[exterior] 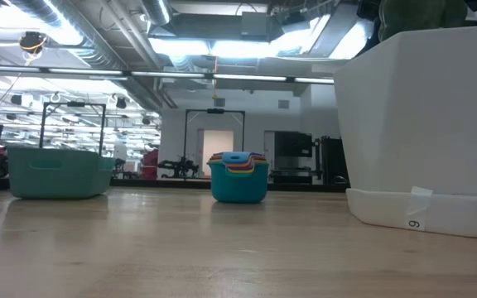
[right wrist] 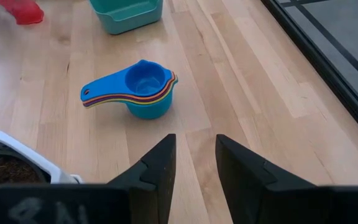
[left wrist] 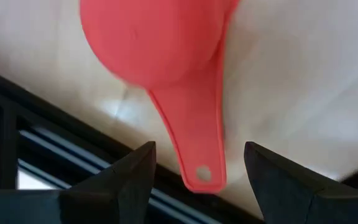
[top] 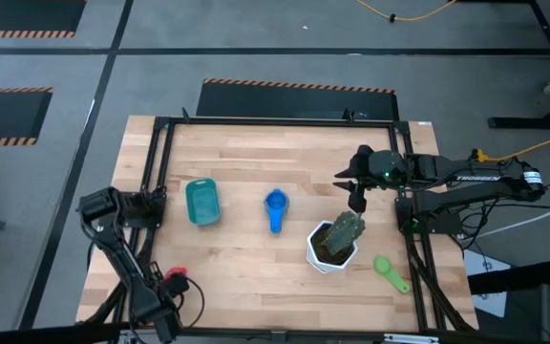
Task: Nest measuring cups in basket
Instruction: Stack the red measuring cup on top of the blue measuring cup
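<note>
- Two arms share one wooden table (top: 256, 162).
- Left gripper (left wrist: 197, 171), at the table's 7 o'clock corner: fingers parted on either side of the red cup's (left wrist: 160, 43) handle, not touching it; the cup lies on the wood.
- Right gripper (right wrist: 194, 162), toward 2 o'clock: fingers a narrow gap apart, holding nothing, above the boards.
- Nested cup stack (top: 275, 208), blue uppermost: table centre.
- Teal basket (top: 201, 203): 9 o'clock of the stack, apart from it.
- Green cup (top: 390, 271): 4 o'clock of the white plant pot (top: 333, 243).
</note>
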{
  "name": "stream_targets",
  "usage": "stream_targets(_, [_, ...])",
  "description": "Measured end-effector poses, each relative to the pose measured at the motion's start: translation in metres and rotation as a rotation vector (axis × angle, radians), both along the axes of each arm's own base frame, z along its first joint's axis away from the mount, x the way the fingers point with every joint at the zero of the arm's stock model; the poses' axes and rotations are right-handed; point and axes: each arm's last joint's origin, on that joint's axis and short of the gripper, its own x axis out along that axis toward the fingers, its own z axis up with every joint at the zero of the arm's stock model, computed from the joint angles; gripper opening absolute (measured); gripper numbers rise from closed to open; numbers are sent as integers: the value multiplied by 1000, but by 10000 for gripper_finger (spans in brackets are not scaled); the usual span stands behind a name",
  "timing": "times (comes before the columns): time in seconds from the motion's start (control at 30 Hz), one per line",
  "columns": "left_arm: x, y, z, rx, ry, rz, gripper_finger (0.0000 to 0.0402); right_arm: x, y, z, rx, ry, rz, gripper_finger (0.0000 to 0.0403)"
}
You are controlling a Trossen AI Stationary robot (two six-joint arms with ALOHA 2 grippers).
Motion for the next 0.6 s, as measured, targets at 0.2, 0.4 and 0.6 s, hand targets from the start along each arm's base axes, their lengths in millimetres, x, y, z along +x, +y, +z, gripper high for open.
stream_targets(0.2, [-7, -3, 0, 15, 19, 56, 239, 0, 0, 0, -1, 0, 1, 117])
stream_targets(0.4, [-11, -5, 0, 28, 4, 70, 239, 0, 0, 0, -2, 0, 1, 117])
stream_targets(0.6, [-12, -3, -3, 34, 17, 68, 239, 0, 0, 0, -2, 1, 2, 117])
